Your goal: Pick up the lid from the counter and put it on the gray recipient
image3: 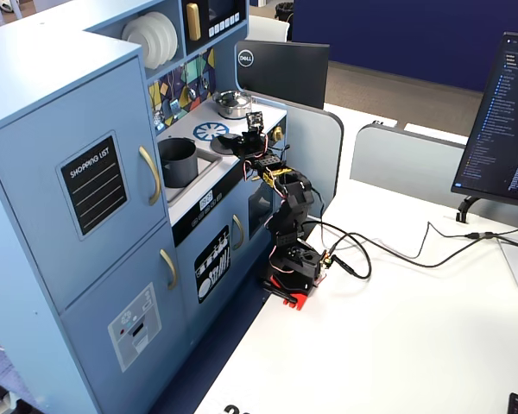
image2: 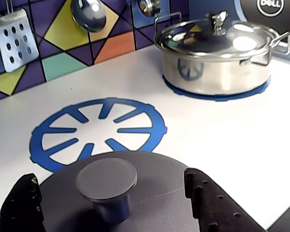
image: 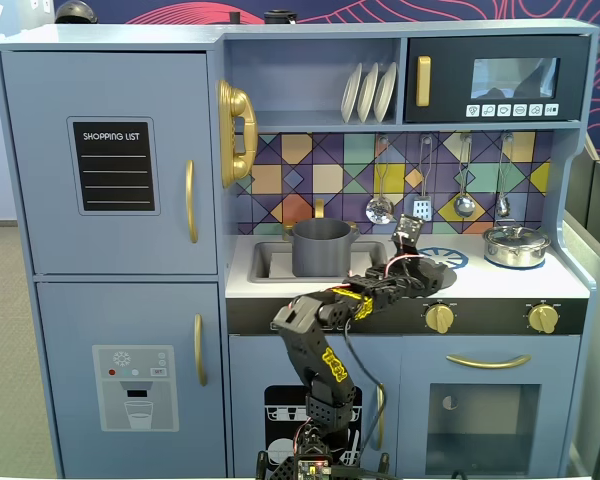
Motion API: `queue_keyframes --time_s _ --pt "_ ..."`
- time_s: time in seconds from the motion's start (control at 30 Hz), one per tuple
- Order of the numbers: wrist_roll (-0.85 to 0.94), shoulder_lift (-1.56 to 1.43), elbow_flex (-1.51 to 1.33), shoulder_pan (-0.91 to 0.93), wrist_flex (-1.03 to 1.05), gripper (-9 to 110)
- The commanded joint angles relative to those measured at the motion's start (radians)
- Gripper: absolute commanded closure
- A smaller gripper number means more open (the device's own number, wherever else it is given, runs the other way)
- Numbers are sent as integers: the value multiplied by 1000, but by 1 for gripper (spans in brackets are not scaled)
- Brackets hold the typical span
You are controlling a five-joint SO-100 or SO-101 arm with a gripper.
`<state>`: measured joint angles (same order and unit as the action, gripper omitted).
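The dark-gray lid [image2: 150, 191] lies flat on the white counter, overlapping the near edge of the blue burner mark [image2: 99, 130]. My gripper [image2: 110, 178] is open, with its black fingers [image2: 212, 203] on either side of the lid's central knob [image2: 106, 180] and apart from it. In a fixed view the lid [image: 442, 277] shows under the gripper [image: 418, 266]. The gray recipient [image: 322, 247] stands in the sink to the left, open-topped. It also shows in the other fixed view [image3: 178, 161], left of the gripper [image3: 240, 142].
A shiny silver pot [image2: 215, 55] with its own lid stands on the right burner, also seen in a fixed view [image: 516, 245]. Utensils [image2: 12, 41] hang on the tiled back wall. The counter's front edge carries gold knobs [image: 439, 318].
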<state>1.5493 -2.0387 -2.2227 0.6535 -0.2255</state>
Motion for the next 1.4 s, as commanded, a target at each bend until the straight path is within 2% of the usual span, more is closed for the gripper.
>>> queue_keyframes --time_s 0.0,0.63,0.73,0.97,1.37 --pt "14 35 86 -21 -55 71" --pt "18 186 126 -48 -152 75" --pt "20 189 118 -48 -163 78" --pt "58 173 72 -69 -192 101" --pt "61 91 67 -86 -204 102"
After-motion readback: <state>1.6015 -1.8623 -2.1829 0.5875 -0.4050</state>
